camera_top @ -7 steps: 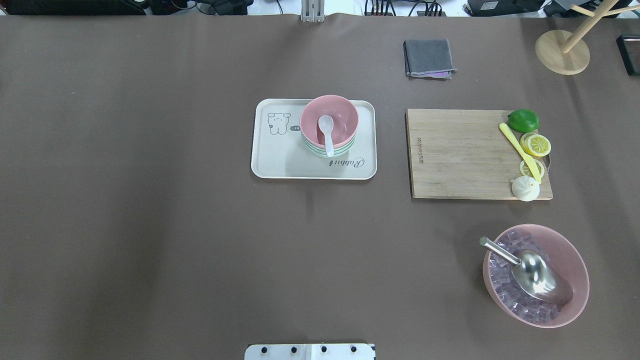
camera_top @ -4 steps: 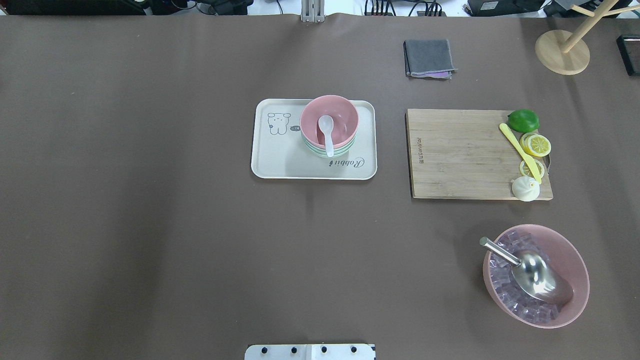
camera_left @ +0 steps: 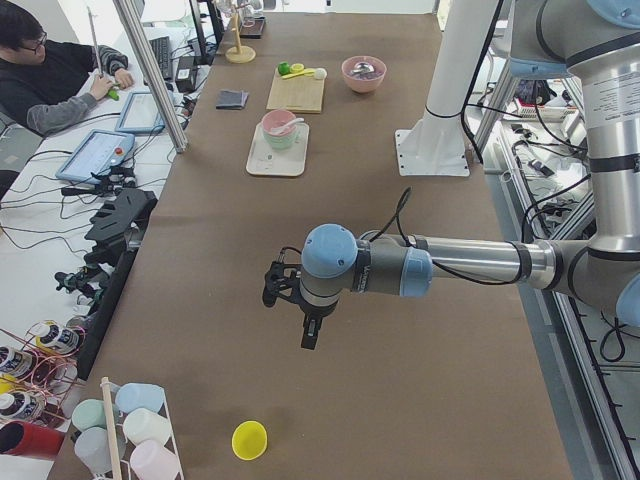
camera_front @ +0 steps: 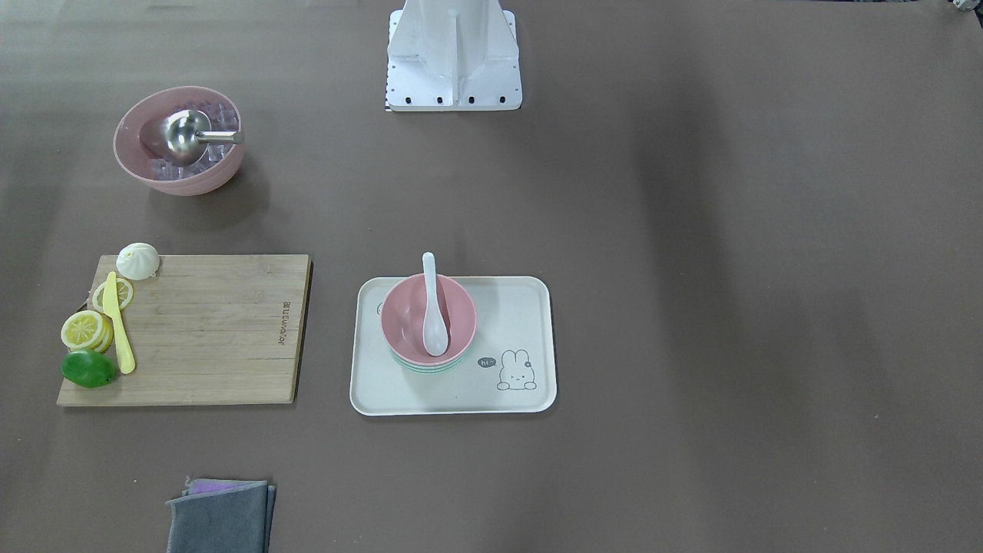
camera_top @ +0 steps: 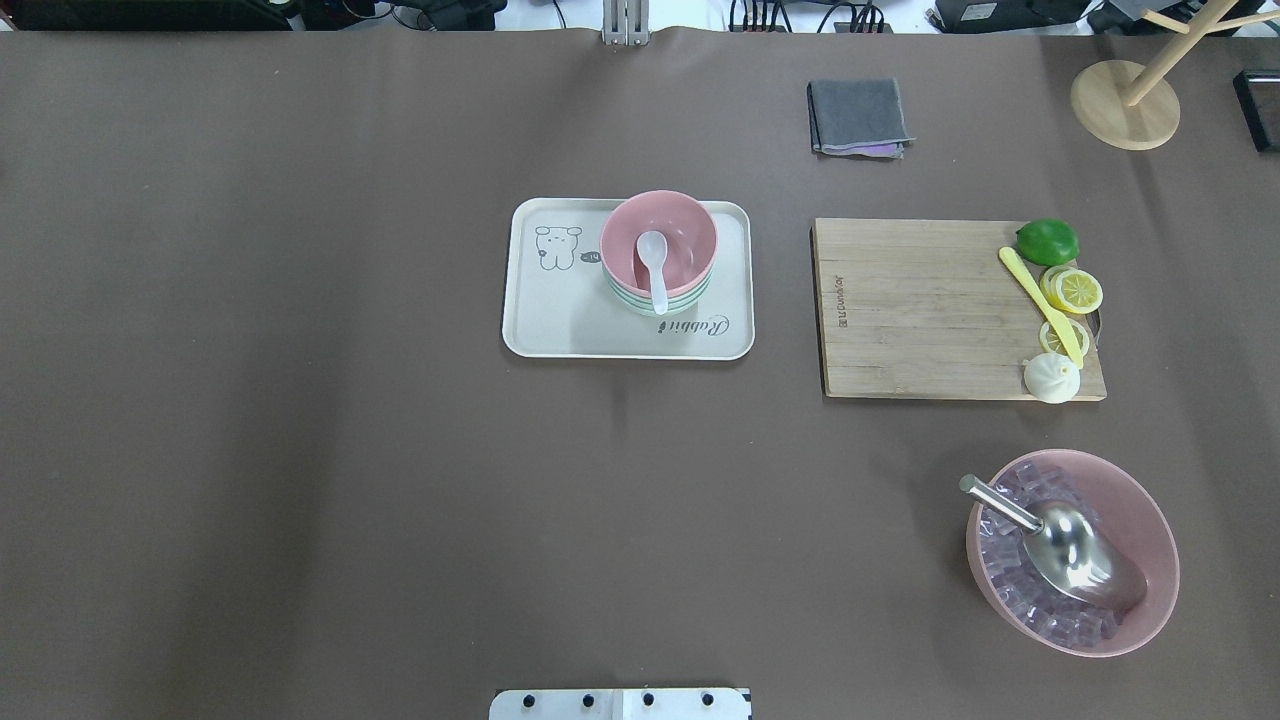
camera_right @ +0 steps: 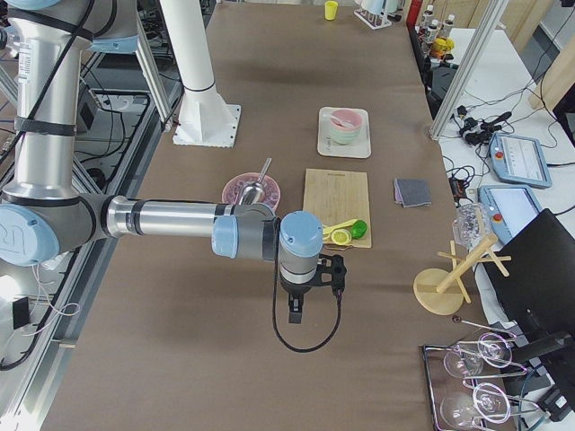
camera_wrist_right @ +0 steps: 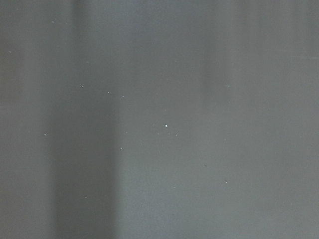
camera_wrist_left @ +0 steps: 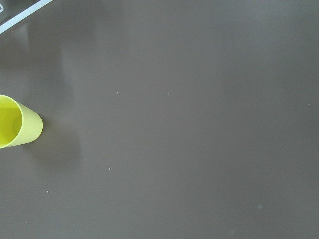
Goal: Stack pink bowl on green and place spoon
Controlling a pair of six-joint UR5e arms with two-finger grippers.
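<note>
- Pink bowl [camera_top: 672, 225] is sitting nested on the green bowl [camera_top: 655, 300], whose rim is peeking out beneath it. Both are on the right half of the tray [camera_top: 560, 325], in the upper middle of the overhead frame.
- Spoon [camera_top: 653, 262] is lying inside the pink bowl, scoop in the hollow, handle leaning over the rim toward the frame's lower edge.
- Judging from this layout, both steps are looking finished: the stacking and the spoon placing are reading as done.
- Left hand [camera_left: 309, 328] is hanging over bare worktop in the middle of the left side view, well apart from the tray. I cannot tell whether its fingers are spread or pressed together.
- Right hand [camera_right: 295, 307] is hanging over bare worktop in the lower middle of the right side view, also well apart from the tray. I cannot tell its state either.
- Next move is probably calling for nothing beyond keeping both arms clear of the stack, since a nudge to the overhanging handle could be tipping the spoon out.
</note>
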